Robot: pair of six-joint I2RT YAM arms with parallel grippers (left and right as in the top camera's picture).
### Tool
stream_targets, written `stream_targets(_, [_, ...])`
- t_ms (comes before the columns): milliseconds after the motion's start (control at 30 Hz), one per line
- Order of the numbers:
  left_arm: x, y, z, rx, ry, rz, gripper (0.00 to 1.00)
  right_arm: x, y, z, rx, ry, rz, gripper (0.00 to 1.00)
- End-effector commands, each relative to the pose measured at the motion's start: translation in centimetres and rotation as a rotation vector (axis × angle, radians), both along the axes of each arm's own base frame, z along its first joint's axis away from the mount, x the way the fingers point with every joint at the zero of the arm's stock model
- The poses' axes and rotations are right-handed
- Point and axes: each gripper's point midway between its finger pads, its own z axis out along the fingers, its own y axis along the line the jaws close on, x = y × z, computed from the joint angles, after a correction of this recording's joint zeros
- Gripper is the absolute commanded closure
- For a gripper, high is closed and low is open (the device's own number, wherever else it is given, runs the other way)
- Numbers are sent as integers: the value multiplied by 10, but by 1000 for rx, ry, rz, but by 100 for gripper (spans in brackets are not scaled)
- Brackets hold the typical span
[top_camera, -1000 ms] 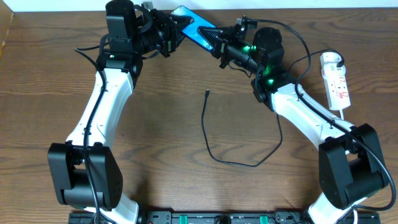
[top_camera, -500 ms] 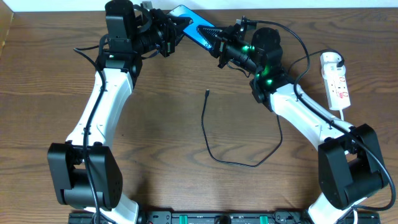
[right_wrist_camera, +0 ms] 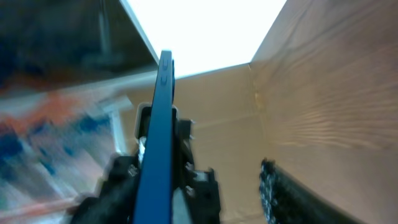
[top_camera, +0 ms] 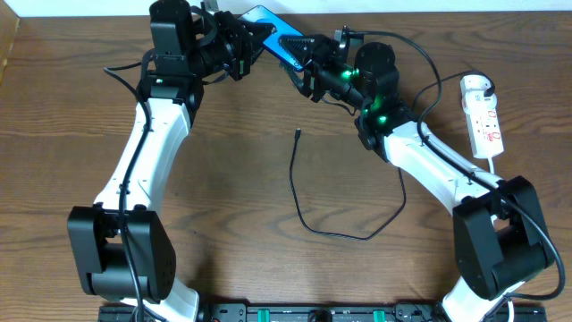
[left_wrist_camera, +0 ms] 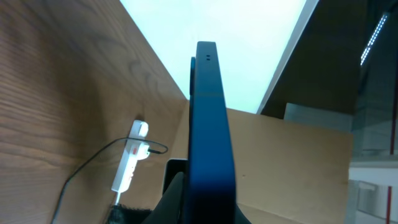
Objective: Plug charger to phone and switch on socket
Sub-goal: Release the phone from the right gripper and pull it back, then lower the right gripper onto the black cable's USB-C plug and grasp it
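Right gripper (top_camera: 302,61) shifts closer along phone (top_camera: 271,23), jaws apart astride its edge | left gripper (top_camera: 253,38) clamps phone's opposite end, lifted | phone: rigid, slick, likely glass-fragile; hold by long edges, port clear.

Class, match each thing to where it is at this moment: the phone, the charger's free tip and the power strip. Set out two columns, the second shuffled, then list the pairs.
Column one
1. phone
2. charger tip
3. power strip

Column two
A. lying loose near the middle of the table
B. flat on the wood by the right-hand edge
C. held up at the far side by the left gripper

Pairs: 1-C, 2-A, 3-B
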Motion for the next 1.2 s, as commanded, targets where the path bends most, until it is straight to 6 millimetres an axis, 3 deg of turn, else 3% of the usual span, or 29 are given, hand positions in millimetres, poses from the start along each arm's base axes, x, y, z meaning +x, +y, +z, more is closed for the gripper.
stream_targets(0, [-5,6,18,25,-74,-33,93,10,-14,-12,-123,-134,-20,25])
stream_targets(200, [-10,25,5,98,-113,-69,93,35,-65,-12,-251,-298,-60,1])
stream_targets(333, [-16,33,5,109,-148,-114,93,38,-89,-25,-319,-315,-20,1])
stream_targets(433, [-21,40,8,105,-189,-156,93,30,-96,-58,-419,-263,40,1])
stream_targets(633, [-31,59,16,87,-268,-218,93,-3,-98,-129,-663,-113,159,2])
stream_targets(767, [-30,76,18,79,-271,-198,93,-20,-95,-157,-804,-40,183,10])
stream_targets(867, [-28,87,18,82,-270,-176,93,-29,-87,-164,-863,-27,203,19])
stream_targets(1167, [-27,92,18,82,-267,-164,93,-36,-64,-174,-999,57,313,29])
